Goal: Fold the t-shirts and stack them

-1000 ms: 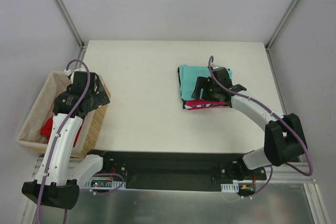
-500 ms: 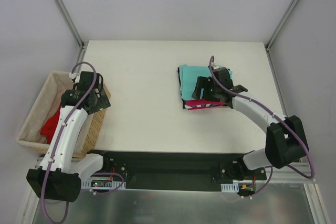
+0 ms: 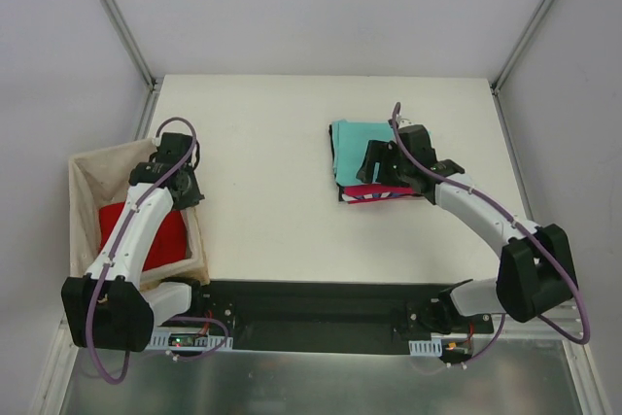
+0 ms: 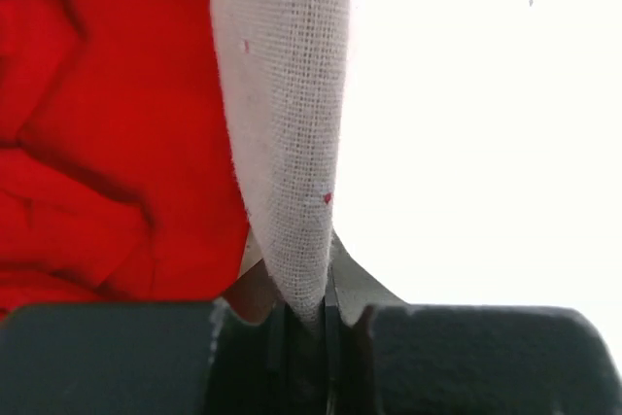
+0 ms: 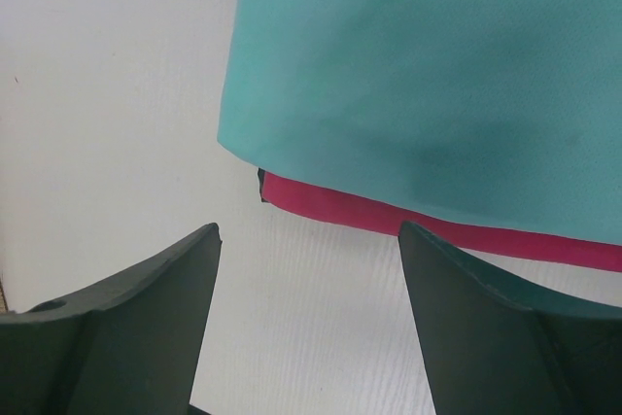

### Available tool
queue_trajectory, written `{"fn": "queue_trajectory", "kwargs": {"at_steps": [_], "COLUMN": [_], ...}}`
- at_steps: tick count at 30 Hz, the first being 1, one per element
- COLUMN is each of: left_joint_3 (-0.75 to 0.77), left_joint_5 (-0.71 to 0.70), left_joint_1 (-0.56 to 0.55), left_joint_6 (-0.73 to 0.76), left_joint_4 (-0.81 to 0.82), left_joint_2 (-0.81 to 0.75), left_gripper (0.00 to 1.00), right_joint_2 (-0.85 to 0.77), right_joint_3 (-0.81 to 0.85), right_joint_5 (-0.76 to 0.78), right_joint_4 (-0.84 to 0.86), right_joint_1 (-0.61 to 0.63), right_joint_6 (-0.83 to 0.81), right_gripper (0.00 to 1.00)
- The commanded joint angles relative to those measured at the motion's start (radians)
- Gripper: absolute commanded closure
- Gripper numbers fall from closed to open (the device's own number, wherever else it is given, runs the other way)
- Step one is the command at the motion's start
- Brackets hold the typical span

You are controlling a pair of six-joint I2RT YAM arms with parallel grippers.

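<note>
Top view, desk: the white desk [image 3: 272,230] is carrying a pile of folded shirts, and a basket is sitting at its left edge by the front left corner.
Top view, basket: the basket [image 3: 76,221] is showing its pale cloth lining [image 3: 87,157] all round the rim.
Top view, red shirt: the red shirt [image 3: 146,235] is lying bunched up inside the basket.
Top view, left gripper: the left gripper [image 3: 183,187] is reaching down onto the basket's right rim, the side next to the desk.
Top view, pile: the teal shirt [image 3: 348,143] is lying on top, right of the desk's middle. The pink shirt [image 3: 374,190] is peeking out along the pile's front edge.
Top view, right gripper: the right gripper [image 3: 372,170] is hanging over the right part of the pile.
Left wrist view, fingers: the two dark fingers [image 4: 117,357] are squeezing tight together on a fold of the cloth lining. The red shirt is filling the left side and the bare desk the right.
Right wrist view, fingers: the two fingers [image 5: 146,289] are standing wide apart and holding nothing, over bare desk just beside the pile's edge.
Right wrist view, pile: the teal shirt is lying over the pink one, and a tiny bit of the black shirt [image 5: 262,185] is poking out at the corner.
</note>
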Motion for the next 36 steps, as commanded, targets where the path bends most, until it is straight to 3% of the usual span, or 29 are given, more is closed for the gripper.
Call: {"fn": "queue_trajectory", "kwargs": {"at_steps": [1,7,12,22,36], "left_joint_3": [-0.044,-0.015,0.034,0.238,0.388], "left_joint_5": [-0.017,0.03,0.148,0.256,0.271], "left_joint_1": [0.018,0.018,0.015,-0.009,-0.23], "left_joint_6": [-0.075,-0.029,-0.021,0.002,0.022], "left_joint_4": [-0.002,0.035,0.076,0.127,0.179], "left_joint_2": [0.012,0.035,0.084,0.269,0.459], "left_gripper": [1.0,1.0,1.0,1.0,1.0], "right_joint_2": [-0.037,-0.024,-0.022,-0.025,-0.01], "right_joint_3": [-0.011,-0.006,-0.005,-0.005,-0.006], "right_joint_5": [-0.01,-0.019,-0.013,0.005,0.011], "right_joint_4": [0.024,0.027,0.029,0.031,0.041], "right_joint_1": [0.004,0.004,0.012,0.029,0.041], "right_joint_6": [-0.013,-0.004,0.004,0.015,0.019], "right_gripper": [0.22,0.22,0.22,0.23,0.23]}}
